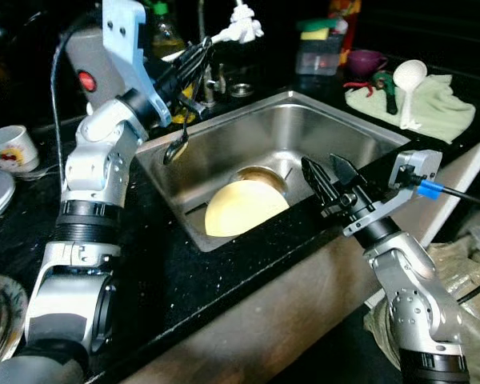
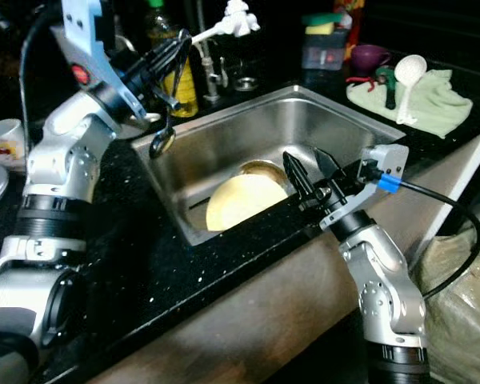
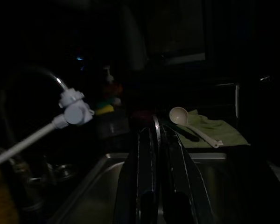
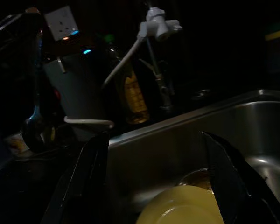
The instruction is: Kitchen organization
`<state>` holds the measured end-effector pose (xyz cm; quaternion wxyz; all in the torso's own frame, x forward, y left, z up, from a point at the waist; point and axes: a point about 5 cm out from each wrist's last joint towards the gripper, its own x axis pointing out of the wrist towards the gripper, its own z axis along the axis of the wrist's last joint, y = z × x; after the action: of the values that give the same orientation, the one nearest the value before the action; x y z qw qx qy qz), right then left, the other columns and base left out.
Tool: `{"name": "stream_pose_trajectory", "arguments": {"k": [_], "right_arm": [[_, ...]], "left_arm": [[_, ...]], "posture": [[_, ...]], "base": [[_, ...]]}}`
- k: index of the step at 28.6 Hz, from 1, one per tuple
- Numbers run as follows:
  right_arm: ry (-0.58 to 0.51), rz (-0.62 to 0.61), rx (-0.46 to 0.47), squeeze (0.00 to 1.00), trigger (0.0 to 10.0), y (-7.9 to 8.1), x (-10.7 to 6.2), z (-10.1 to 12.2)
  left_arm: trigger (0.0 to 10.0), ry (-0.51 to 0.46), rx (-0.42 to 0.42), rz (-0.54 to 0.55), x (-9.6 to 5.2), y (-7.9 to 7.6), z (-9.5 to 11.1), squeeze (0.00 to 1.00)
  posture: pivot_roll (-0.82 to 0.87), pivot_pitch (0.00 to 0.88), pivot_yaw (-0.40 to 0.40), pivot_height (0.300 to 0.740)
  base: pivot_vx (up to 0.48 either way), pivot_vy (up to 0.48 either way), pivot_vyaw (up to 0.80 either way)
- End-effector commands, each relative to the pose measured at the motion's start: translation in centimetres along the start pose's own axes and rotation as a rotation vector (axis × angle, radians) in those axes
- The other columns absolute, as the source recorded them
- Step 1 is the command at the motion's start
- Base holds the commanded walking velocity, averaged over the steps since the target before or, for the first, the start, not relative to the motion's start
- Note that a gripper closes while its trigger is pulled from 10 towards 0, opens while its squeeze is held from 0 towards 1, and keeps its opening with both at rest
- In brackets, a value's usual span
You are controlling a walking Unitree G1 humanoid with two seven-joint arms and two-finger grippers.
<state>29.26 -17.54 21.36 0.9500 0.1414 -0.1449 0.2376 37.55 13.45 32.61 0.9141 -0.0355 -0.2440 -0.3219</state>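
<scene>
While the left gripper (image 1: 182, 68) pinches a spoon (image 1: 176, 147) hanging bowl-down over the sink's (image 1: 336, 128) back-left corner, the right gripper (image 1: 330, 178), fingers spread wide, sits nearer 1 yellow plate (image 1: 244, 206).

Spoon hanging over the sink's left rim, yellow plate lying in the basin

A metal spoon (image 1: 176, 147) is hanging bowl-down from the closed fingers of the left tool (image 1: 194, 58), just above the left rim of the steel sink (image 1: 348, 132); a pale yellow plate (image 1: 244, 206) is lying tilted in the basin, overlapping a round metal dish (image 1: 260, 176) behind it; the basin is sitting sunk into the dark speckled bench (image 1: 184, 280).
</scene>
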Motion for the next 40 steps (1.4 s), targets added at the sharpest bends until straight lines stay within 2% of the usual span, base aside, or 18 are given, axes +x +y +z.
{"name": "stream_pose_trajectory", "arguments": {"k": [1, 4, 14, 18, 21, 26, 28, 29, 30, 31, 36, 40], "right_arm": [[0.013, 0.011, -0.002, 0.00, 10.0, 0.2, 0.1, -0.3], [0.029, 0.034, -0.011, 0.00, 10.0, 0.5, 0.1, -0.5], [0.066, 0.088, -0.036, 0.00, 10.0, 1.2, 0.0, -1.0], [0.073, 0.098, -0.041, 0.00, 10.0, 1.5, 0.0, -1.3], [0.082, 0.114, -0.044, 0.00, 10.0, 1.7, 0.1, -1.5], [0.088, 0.118, -0.047, 0.00, 10.0, 1.8, 0.1, -1.6], [0.090, 0.118, -0.048, 0.00, 10.0, 1.8, 0.0, -1.6], [0.091, 0.118, -0.049, 0.00, 10.0, 1.8, 0.0, -1.7], [0.091, 0.118, -0.049, 0.00, 10.0, 1.8, 0.0, -1.7], [0.092, 0.118, -0.049, 0.00, 10.0, 1.8, 0.0, -1.7], [0.095, 0.122, -0.049, 0.00, 10.0, 1.9, -0.1, -1.7], [0.095, 0.128, -0.048, 0.00, 10.0, 2.0, 0.0, -1.8]], "left_arm": [[10.0, 0.005, -0.049, 0.014, -0.5, 0.3, -1.0, 0.00], [10.0, 0.048, -0.110, 0.000, -0.5, -0.1, -2.9, 0.00], [10.0, 0.112, -0.151, -0.014, -0.6, -1.5, -5.6, 0.00], [10.0, 0.139, -0.178, -0.033, -0.6, -2.1, -6.5, 0.00], [10.0, 0.179, -0.239, -0.097, -0.8, -3.2, -7.9, 0.00], [10.0, 0.237, -0.260, -0.147, -1.3, -4.3, -9.6, 0.00], [10.0, 0.255, -0.262, -0.141, -1.4, -4.4, -10.0, 0.04], [10.0, 0.264, -0.263, -0.136, -1.5, -4.5, -10.2, 0.88], [10.0, 0.264, -0.263, -0.136, -1.5, -4.5, -10.2, 0.88], [10.0, 0.270, -0.268, -0.130, -1.6, -4.5, -10.4, 1.00], [10.0, 0.267, -0.290, -0.126, -1.9, -4.5, -10.8, 1.00], [10.0, 0.247, -0.274, -0.130, -1.9, -4.4, -10.4, 1.00]], "posture": [[-0.12, 0.000, 0.060, 0.740], [-0.13, 0.000, 0.061, 0.740], [-0.13, 0.000, 0.059, 0.740], [-0.13, 0.000, 0.060, 0.740], [-0.13, 0.000, 0.060, 0.740], [-0.13, 0.000, 0.063, 0.740], [-0.13, 0.000, 0.064, 0.740], [-0.13, 0.000, 0.064, 0.740], [-0.13, 0.000, 0.064, 0.740], [-0.13, 0.000, 0.063, 0.740], [-0.13, 0.000, 0.062, 0.740], [-0.12, 0.000, 0.061, 0.740]], "base": [[0.000, 0.000, -0.80], [0.000, 0.000, -0.80], [0.000, 0.000, -0.79], [0.000, 0.000, 0.00], [0.000, 0.000, 0.00], [0.000, 0.000, 0.00], [0.000, 0.000, 0.00], [0.000, 0.000, 0.00], [0.000, 0.000, 0.00], [0.000, 0.000, 0.00], [0.000, 0.000, 0.00], [0.000, 0.000, 0.00]]}}
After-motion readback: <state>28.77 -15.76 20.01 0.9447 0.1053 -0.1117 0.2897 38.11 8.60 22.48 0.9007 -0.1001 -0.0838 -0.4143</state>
